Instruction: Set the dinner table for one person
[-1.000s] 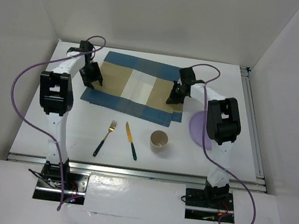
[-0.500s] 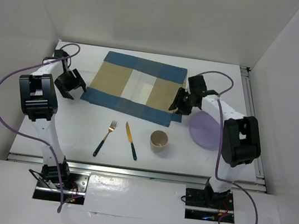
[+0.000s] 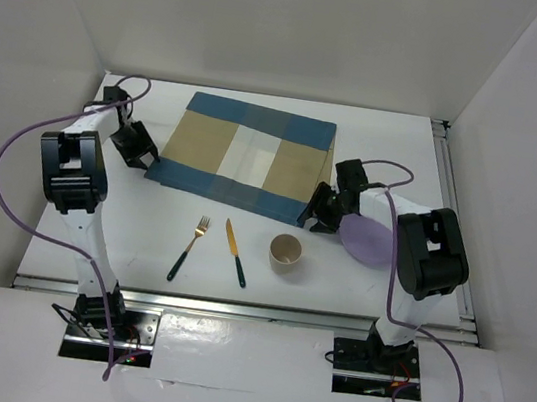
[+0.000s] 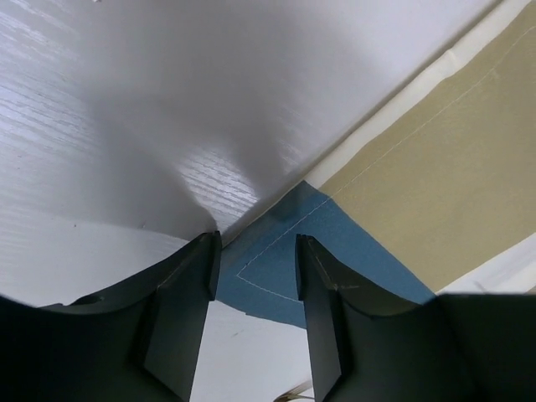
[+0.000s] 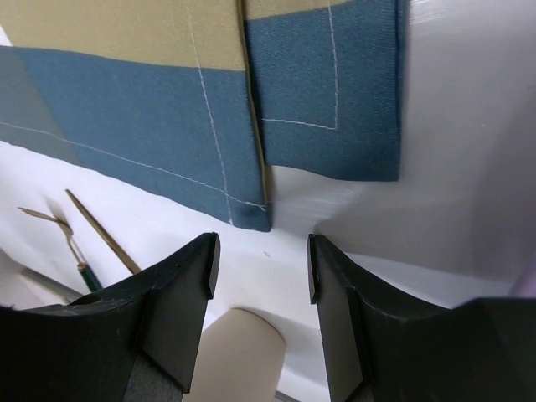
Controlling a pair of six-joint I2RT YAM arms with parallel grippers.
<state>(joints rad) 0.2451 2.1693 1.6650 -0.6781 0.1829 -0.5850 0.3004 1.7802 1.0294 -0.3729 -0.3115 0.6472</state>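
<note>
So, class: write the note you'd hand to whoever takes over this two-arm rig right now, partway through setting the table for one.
Left gripper: open, empty, at the placemat's near-left corner.
Right gripper: open, empty, just off its near-right corner.
Placemat lies spread at the far middle of the dinner table; its right edge looks doubled over.
Fork, knife and cup lie on bare table nearer the arms; purple plate to the right.
Done: mat down. Left: flatten the fold, then place plate, cutlery and cup.

Over the last second, left gripper (image 3: 137,147) swung left off the placemat (image 3: 255,154) and settled at its near-left corner, right gripper (image 3: 319,213) drew back past the near-right corner, that corner stayed put, purple plate (image 3: 369,238) more uncovered.
</note>
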